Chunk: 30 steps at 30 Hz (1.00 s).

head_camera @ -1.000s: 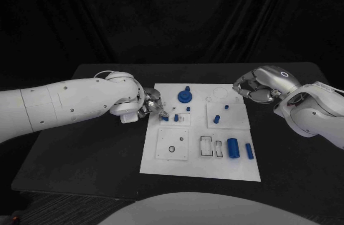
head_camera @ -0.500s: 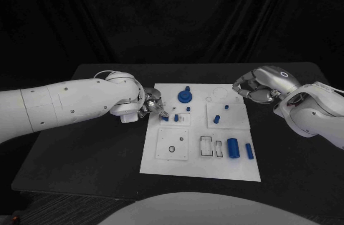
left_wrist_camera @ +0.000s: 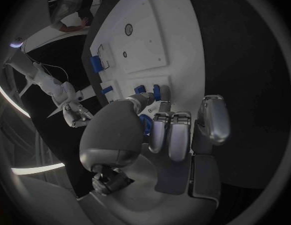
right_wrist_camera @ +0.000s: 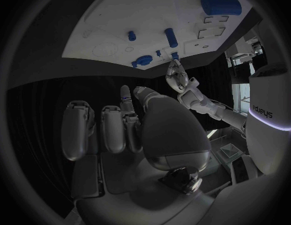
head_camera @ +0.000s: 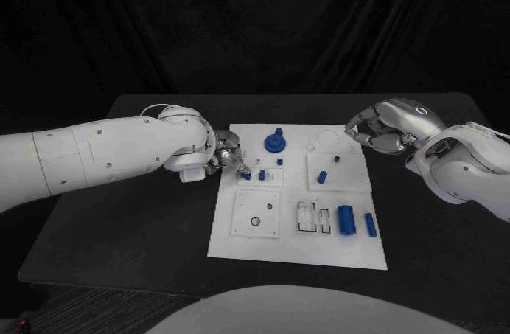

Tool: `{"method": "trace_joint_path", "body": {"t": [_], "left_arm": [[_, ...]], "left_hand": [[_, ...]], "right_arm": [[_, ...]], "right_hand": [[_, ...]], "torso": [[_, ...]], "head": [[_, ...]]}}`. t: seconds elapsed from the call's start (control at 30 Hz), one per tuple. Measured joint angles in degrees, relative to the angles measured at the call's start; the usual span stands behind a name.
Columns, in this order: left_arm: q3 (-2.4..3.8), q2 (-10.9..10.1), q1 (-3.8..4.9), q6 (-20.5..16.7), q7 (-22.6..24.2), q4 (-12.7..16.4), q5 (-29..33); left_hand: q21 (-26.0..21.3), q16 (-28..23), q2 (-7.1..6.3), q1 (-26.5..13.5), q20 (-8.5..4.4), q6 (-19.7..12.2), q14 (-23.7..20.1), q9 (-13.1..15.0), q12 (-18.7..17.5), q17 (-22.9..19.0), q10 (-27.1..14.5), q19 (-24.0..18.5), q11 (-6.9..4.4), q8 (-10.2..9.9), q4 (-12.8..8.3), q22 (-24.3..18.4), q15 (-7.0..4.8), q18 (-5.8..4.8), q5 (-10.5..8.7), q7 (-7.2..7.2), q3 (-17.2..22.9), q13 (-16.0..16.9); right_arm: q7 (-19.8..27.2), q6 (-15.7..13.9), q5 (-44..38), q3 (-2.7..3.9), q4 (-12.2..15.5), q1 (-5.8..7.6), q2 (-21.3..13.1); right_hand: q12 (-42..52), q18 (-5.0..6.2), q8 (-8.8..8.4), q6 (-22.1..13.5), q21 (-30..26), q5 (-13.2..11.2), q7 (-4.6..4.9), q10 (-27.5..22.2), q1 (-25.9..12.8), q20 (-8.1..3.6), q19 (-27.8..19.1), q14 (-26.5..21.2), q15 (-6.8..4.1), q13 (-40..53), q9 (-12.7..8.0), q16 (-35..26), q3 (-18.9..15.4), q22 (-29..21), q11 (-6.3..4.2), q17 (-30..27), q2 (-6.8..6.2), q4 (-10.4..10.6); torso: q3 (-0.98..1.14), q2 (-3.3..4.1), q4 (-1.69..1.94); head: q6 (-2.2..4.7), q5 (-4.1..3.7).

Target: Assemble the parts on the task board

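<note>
The white task board [head_camera: 300,251] lies in the middle of the black table. My left hand [head_camera: 226,158] hovers over the board's left edge and pinches a small blue part [left_wrist_camera: 145,124] between thumb and fingers, close to another blue peg [head_camera: 260,175] standing in a small oblong plate. A blue round piece [head_camera: 276,140] stands at the board's far side. Two short pegs [head_camera: 321,176] stand in the right square plate. A thick blue cylinder [head_camera: 346,219] and a thinner one [head_camera: 370,224] lie near the right edge. My right hand [head_camera: 378,134] hangs by the board's far right corner with fingers curled in.
A white square plate with a dark ring [head_camera: 255,213] sits on the board's near left. Rectangular slots [head_camera: 307,216] lie beside the thick cylinder. Bare black table [head_camera: 127,231] surrounds the board on both sides, and a dark curtain hangs behind.
</note>
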Motion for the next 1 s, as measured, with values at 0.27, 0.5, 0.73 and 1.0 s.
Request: {"method": "trace_joint_path", "body": {"t": [0.27, 0.5, 0.73, 1.0], "left_arm": [[0.03, 0.06, -0.06, 0.0, -0.05, 0.06, -0.14], [0.06, 0.3, -0.15, -0.04, -0.02, 0.11, -0.19], [0.03, 0.34, -0.27, -0.16, 0.12, 0.24, -0.19], [-0.01, -0.74, -0.39, -1.11, 0.38, 1.43, -0.17]], "left_hand": [[0.0, 0.0, 0.58, -0.58, 0.0, 0.03, 0.0, 0.03, 0.0, 0.0, 0.0, 0.0, 0.0, 0.0, 0.0, 0.0, 0.0, 0.0, -1.85, 0.04, 0.0, 0.0], [0.0, 0.0, 1.12, -2.33, 0.0, -0.23, 0.0, -0.12, 0.0, 0.0, 0.0, 0.0, 0.0, -0.22, 0.33, 0.0, 0.0, 0.0, -5.49, -0.24, -1.0, 0.0], [0.0, 0.0, 1.52, -2.86, 0.0, -0.12, 0.0, -0.31, 0.0, 0.0, 0.0, 0.0, 0.0, -0.45, 0.86, 0.0, 0.0, 0.0, -7.43, -0.35, -2.15, 0.0], [0.0, 0.0, 1.52, -2.86, 0.0, -0.13, 0.0, -0.37, 0.0, 0.0, 0.0, 0.0, 0.0, -0.46, 0.05, 0.0, 0.0, 0.0, -5.5, -0.35, -2.46, 0.0]], "right_arm": [[-0.01, 0.05, 0.0, 0.02, 0.0, 0.0, 0.0], [-0.02, 0.12, 0.0, 0.0, -0.1, -0.01, 0.03], [-0.03, 0.19, 0.0, 0.0, -0.17, -0.04, 0.04], [-0.04, 0.24, 0.0, 0.01, -0.18, -0.12, 0.0]], "right_hand": [[0.0, 0.0, 0.0, 0.0, 0.0, 0.36, 0.0, 0.0, 0.0, 0.0, 0.0, 0.0, 0.0, -0.01, 0.0, 0.0, 0.0, 0.0, 0.0, 0.0, 0.0, 0.0], [0.0, 0.0, 0.0, 0.0, 0.0, 0.36, 0.0, 0.0, 0.0, 0.0, 0.0, 0.0, 0.0, -0.01, 0.0, 0.0, 0.17, -0.01, 0.0, -0.05, 0.0, -0.17], [0.0, 0.0, 0.0, 0.0, 0.0, 0.36, 0.0, 0.0, 0.0, 0.0, 0.0, 0.0, 0.0, -0.01, 0.0, 0.0, 0.17, -0.01, 0.0, -0.05, 0.0, -0.17], [0.0, 0.0, 0.0, 0.0, 0.0, 0.64, 0.0, 0.0, 0.22, 0.0, 0.0, 0.0, 0.0, -0.02, 0.0, 0.0, 0.31, -0.01, 0.0, -0.05, -0.23, -0.3]], "torso": [[0.01, -0.01, 0.01], [0.01, -0.01, -0.02], [-0.01, -0.02, -0.03], [-0.01, -0.04, -0.05]], "head": [[0.0, -0.02], [0.0, 0.0], [0.0, -0.04], [0.0, -0.16]]}}
